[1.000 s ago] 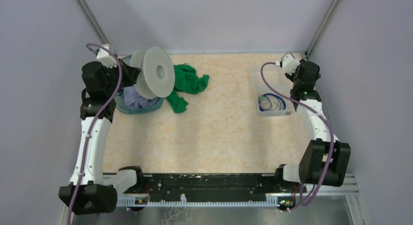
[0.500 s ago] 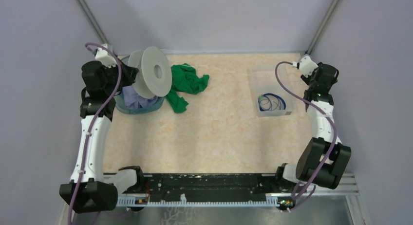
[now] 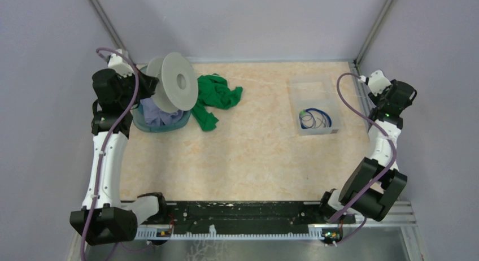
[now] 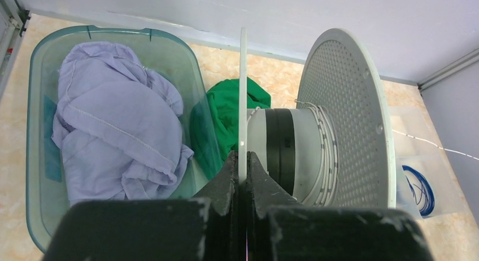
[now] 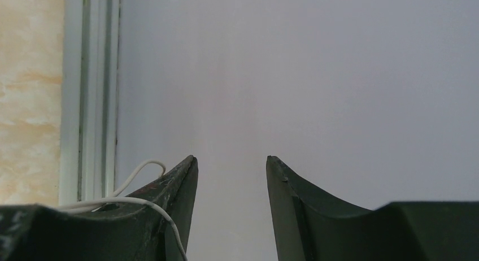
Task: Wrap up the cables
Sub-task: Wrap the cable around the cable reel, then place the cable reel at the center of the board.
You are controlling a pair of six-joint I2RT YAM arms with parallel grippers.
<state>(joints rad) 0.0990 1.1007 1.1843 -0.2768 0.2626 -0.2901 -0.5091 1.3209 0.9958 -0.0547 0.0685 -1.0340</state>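
blue cable: dark blue thin cable (image 3: 315,120) with a green bit, coiled in small loops. It lies inside the clear rectangular plastic box (image 3: 337,105) on the right of the beige marbled table (image 3: 254,153).
white cable: hair-thin whitish wire (image 4: 432,144) runs from the spool side off to the right, above the box. In the right wrist view a loop of it lies over one finger's outer edge. From above we barely make it out.
right gripper (image 5: 231,159): jaws roughly half apart with nothing between them. The wire is draped on the finger, not pinched.
right arm: folded at the elbow, wrist out at the table's right edge, fingers aimed at the grey side wall (image 5: 339,74).
left gripper (image 4: 242,159): clamped tight on the thin near flange of the round pale-grey plastic spool (image 3: 179,83), which it holds on edge.
left arm: stretched along the left side, wrist over the basket.
hidden: we can't see the wire's ends. The right fingers are too small to read from above.
textures: the far flange is perforated and a dark band rings the core.
around: teal translucent plastic basket (image 4: 34,103) holds a crumpled lilac cloth (image 4: 113,125). A green cloth (image 3: 217,97) lies just beside it.
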